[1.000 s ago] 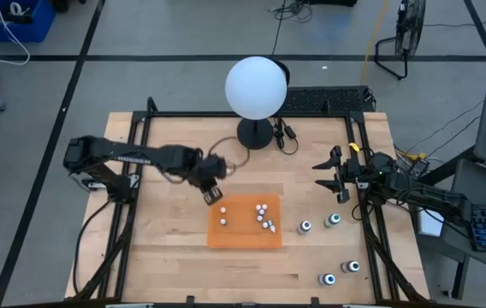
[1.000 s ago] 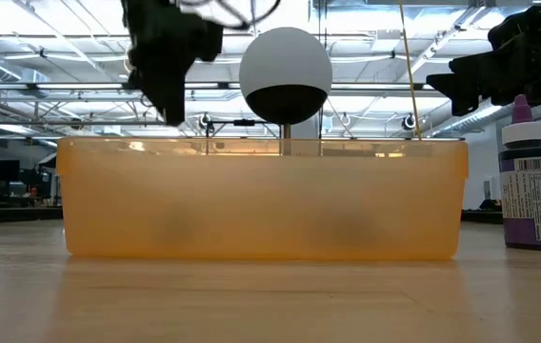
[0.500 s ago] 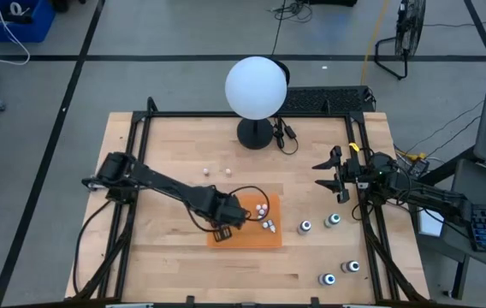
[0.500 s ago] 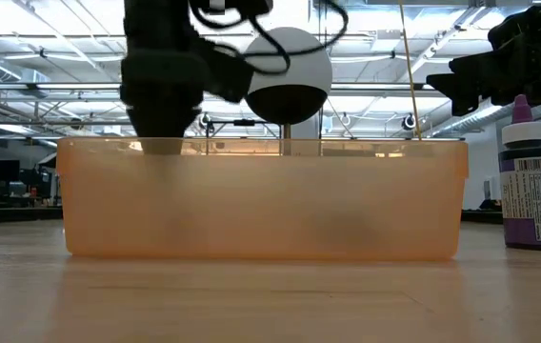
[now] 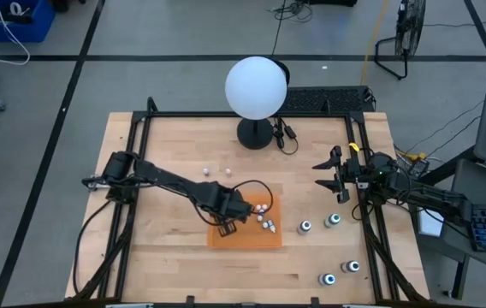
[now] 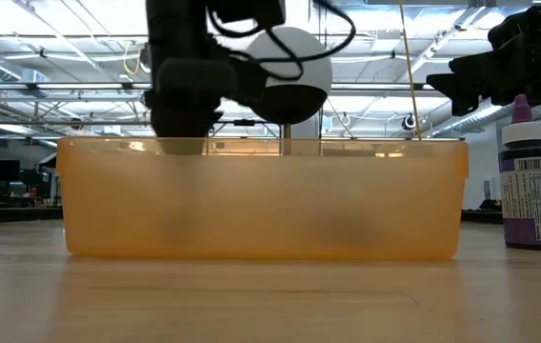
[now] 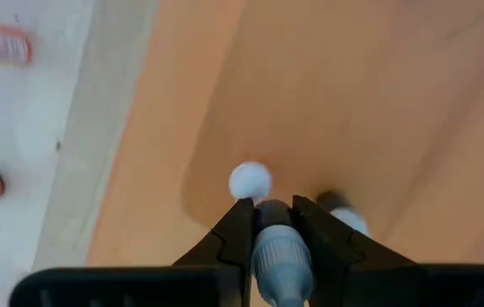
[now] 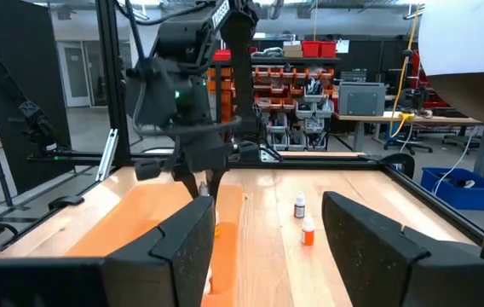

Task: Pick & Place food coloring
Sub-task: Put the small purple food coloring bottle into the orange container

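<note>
My left gripper (image 5: 230, 224) points down over the orange tray (image 5: 247, 240), shut on a tiny food coloring bottle (image 7: 273, 249) with a white cap (image 7: 250, 181). In the low view its fingers (image 6: 181, 143) reach below the tray's rim. Several more tiny bottles (image 5: 264, 218) lie in the tray's right half. Two small bottles (image 5: 215, 172) lie on the wood beyond the tray. Several bigger dark bottles (image 5: 318, 224) stand on the table to the tray's right. My right gripper (image 5: 330, 176) waits open at the table's right edge. My left gripper pinches the tiny bottle's body (image 7: 269, 223) between its two fingers, just behind the white cap. The fingers come from above, pointing down, and lie along the bottle, whose cap sticks up toward the palm. Whether the bottle touches the tray's floor, I cannot tell.
A white globe lamp (image 5: 256, 87) on a black foot stands at the table's far middle. Two more dark bottles (image 5: 340, 273) stand near the front right corner. A black frame (image 5: 140, 137) borders the table. In the low view a purple bottle (image 6: 531, 181) stands right of the tray.
My left gripper has gone from beside the tray's far left corner toward the near and right edges and down into the tray, staying shut on the tiny bottle. Most of that travel came early; lately it has only edged toward the right.
</note>
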Controlling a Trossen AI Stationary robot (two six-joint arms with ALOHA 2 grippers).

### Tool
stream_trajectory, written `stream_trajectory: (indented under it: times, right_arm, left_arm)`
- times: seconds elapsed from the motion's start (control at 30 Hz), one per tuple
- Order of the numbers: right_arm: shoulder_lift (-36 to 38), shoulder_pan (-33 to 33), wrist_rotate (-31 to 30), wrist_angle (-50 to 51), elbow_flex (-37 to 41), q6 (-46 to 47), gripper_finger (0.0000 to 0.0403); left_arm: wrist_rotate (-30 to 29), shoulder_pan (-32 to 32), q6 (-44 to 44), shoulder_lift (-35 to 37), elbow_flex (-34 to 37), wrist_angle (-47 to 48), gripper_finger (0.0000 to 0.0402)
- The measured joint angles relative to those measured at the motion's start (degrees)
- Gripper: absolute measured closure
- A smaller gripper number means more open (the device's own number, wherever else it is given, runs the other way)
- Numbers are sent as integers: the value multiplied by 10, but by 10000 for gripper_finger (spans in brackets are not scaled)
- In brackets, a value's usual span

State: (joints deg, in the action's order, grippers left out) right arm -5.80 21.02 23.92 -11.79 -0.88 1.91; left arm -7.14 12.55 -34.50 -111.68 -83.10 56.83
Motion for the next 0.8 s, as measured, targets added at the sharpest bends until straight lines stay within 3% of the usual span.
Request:
stream_trajectory:
  times: [0.3,0.57,0.8]
  right_arm:
    - [0,0,0,0,0,0,198]
    - [0,0,0,0,0,0,197]
    - [0,0,0,0,0,0,196]
  left_arm:
    - [1,0,65,1,-73,-47,334]
    - [1,-22,88,-47,-73,-72,334]
    - [44,-36,93,-98,-72,-75,334]
